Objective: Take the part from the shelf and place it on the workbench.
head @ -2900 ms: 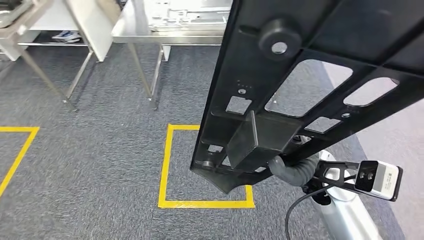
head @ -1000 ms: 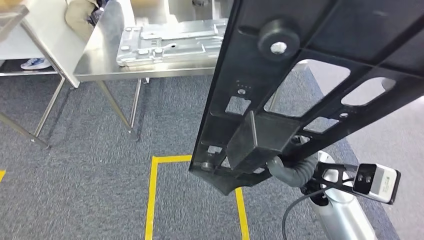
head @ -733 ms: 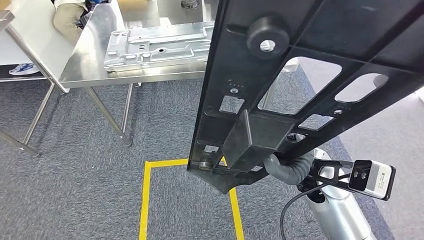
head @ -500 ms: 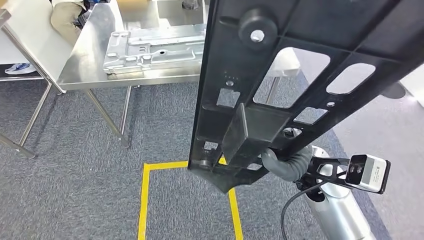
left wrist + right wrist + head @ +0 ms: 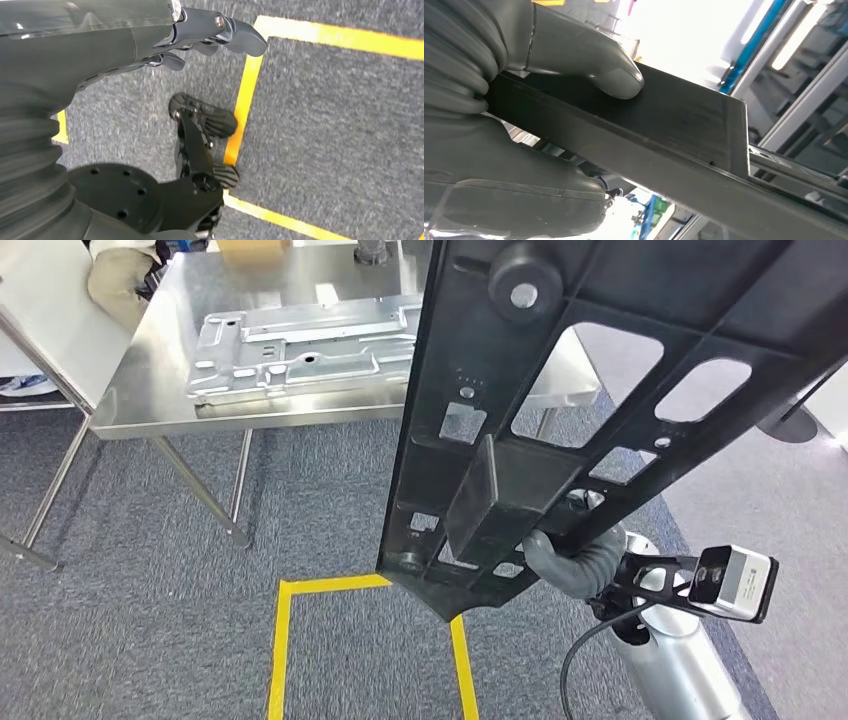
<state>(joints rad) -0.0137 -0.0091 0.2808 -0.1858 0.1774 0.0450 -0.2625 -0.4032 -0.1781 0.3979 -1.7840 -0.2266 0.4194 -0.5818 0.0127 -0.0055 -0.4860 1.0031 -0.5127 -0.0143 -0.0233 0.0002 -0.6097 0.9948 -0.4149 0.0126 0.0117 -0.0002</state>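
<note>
A long black plastic part with cut-out windows and a box-shaped block stands tilted in front of me in the head view, covering much of the right side. My right hand grips it near its lower end. In the right wrist view the thumb presses on the flat black wall of the part. The steel workbench stands ahead to the left of the part. My left hand hangs over the carpet, its fingers apart and holding nothing.
A stamped silver metal plate lies on the workbench, with a cardboard box at its far edge. A person is by the bench's far left corner. A yellow tape square marks the grey carpet below. A round stand base sits far right.
The whole view has shifted: the workbench is now nearer and more central, and the yellow square has slid down the picture. The part stays in my right hand's grip.
</note>
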